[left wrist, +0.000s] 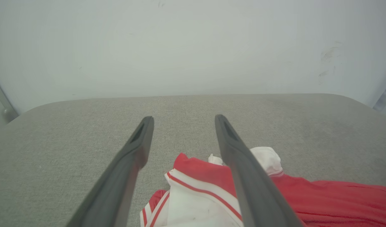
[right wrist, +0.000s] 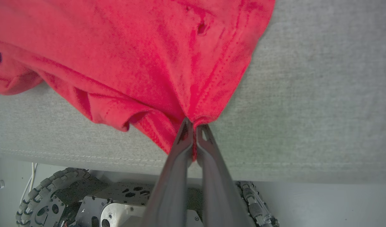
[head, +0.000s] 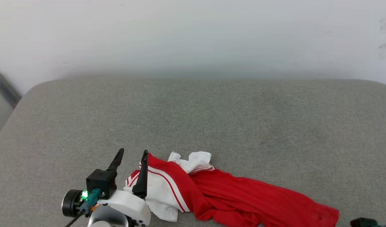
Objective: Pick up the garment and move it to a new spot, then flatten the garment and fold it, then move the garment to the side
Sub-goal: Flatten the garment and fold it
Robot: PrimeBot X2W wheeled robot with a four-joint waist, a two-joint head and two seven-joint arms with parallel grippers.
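Garment crumpled at near edge of grey surface, unfolded. Right claw clamped on red hem; left claw spread wide over white sleeve. Pickup prob. starting; rest pending.

The garment lies along the near edge of the cushion, wall behind.

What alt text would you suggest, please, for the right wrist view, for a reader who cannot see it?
The right gripper, its dark fingers shut, pinches an edge of the red garment, which lies rumpled on a grey padded surface. Below that surface's stitched edge, a wheeled metal base shows.
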